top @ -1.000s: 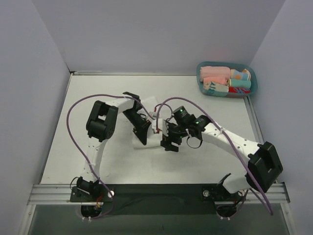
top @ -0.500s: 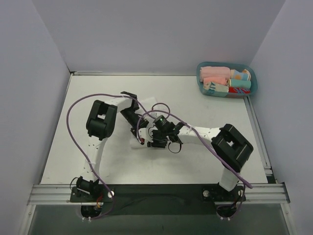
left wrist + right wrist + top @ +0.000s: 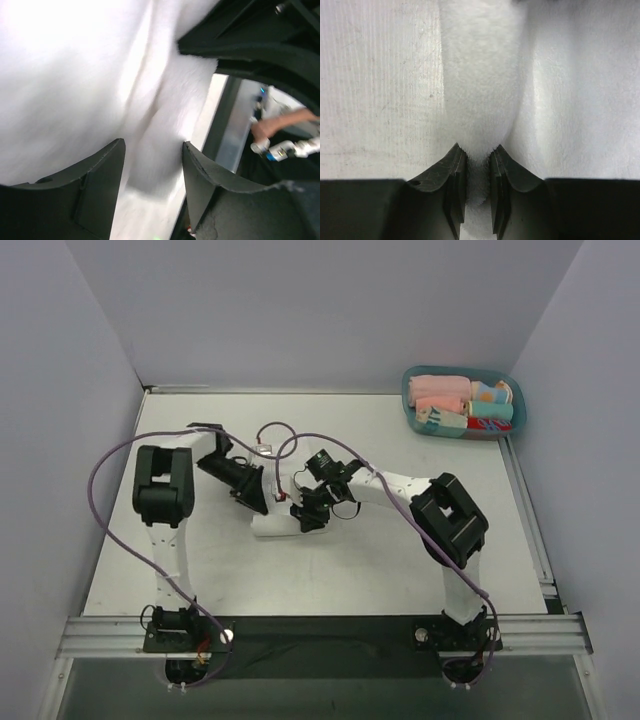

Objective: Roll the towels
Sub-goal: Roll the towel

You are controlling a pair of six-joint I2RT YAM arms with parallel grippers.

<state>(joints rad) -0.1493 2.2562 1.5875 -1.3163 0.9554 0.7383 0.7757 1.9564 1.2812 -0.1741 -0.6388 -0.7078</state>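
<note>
A white towel [image 3: 268, 528] lies bunched on the table between the two grippers. In the top view my left gripper [image 3: 252, 494] sits at its upper left end and my right gripper [image 3: 305, 514] at its right side. The right wrist view shows the right gripper [image 3: 476, 150] shut on a raised ridge of the towel [image 3: 480, 75], with the pile squeezed between the pads. In the blurred left wrist view the left gripper [image 3: 152, 145] stands open over the towel [image 3: 75, 75], its fingers [image 3: 95, 185] wide apart with cloth lying between them.
A teal basket [image 3: 517, 400] at the back right corner holds rolled coloured cloths [image 3: 445, 392]. Purple cables [image 3: 110, 465] loop off both arms. Grey walls close in the table on the left, back and right.
Both arms have swung left across the table. The left gripper has opened and let go of the cloth. The right gripper has closed on a fold of the towel.
</note>
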